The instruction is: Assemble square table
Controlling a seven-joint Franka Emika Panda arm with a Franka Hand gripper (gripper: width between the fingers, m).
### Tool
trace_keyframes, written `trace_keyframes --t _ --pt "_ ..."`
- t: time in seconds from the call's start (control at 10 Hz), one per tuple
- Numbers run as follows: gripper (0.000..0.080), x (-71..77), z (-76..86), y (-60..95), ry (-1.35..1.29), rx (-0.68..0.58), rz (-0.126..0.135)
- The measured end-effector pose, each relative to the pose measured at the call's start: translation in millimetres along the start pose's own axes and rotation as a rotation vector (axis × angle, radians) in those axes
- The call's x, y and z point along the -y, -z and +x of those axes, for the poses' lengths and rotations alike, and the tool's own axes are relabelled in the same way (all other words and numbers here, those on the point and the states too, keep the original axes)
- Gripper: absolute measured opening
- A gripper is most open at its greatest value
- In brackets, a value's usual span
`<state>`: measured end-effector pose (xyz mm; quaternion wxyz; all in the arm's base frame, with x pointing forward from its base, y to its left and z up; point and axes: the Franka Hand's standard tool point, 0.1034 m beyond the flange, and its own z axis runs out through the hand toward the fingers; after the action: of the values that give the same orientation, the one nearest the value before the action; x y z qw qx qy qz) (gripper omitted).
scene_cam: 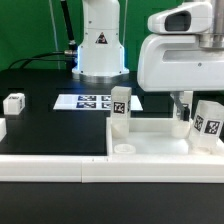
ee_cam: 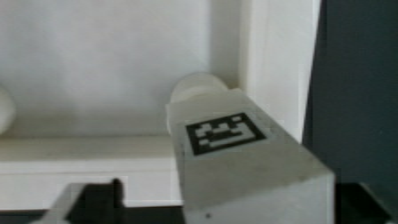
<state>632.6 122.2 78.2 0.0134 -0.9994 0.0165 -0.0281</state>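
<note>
The square table's white slab [scene_cam: 150, 140] lies at the front of the table, with a round hole [scene_cam: 125, 149] at its near corner. One tagged white leg [scene_cam: 120, 108] stands upright on the slab's left part. My gripper [scene_cam: 190, 112] is open at a second tagged leg [scene_cam: 207, 122], which is tilted over the slab's corner on the exterior view's right. In the wrist view this leg [ee_cam: 222, 135] fills the space at my gripper [ee_cam: 222, 205], with the slab [ee_cam: 107, 70] behind it. A third leg [scene_cam: 14, 102] lies on its side at the exterior view's left.
The marker board [scene_cam: 92, 101] lies flat behind the slab. A long white rail [scene_cam: 50, 167] runs along the front edge. Another white piece [scene_cam: 2, 128] shows at the left edge. The robot base [scene_cam: 100, 45] stands at the back.
</note>
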Motion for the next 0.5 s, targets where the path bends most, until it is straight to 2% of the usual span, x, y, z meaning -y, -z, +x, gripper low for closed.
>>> trace_keyframes --t 0.1,0.2,0.5 --pt "0.0373 -0.1 -0.1 -0.2 0.000 0.000 0.000" --pt "0.0290 -0.5 0.0 -0.2 -0.079 0.000 0.000" --pt "0.0290 -1.8 0.2 -0.5 -0.285 0.000 0.000"
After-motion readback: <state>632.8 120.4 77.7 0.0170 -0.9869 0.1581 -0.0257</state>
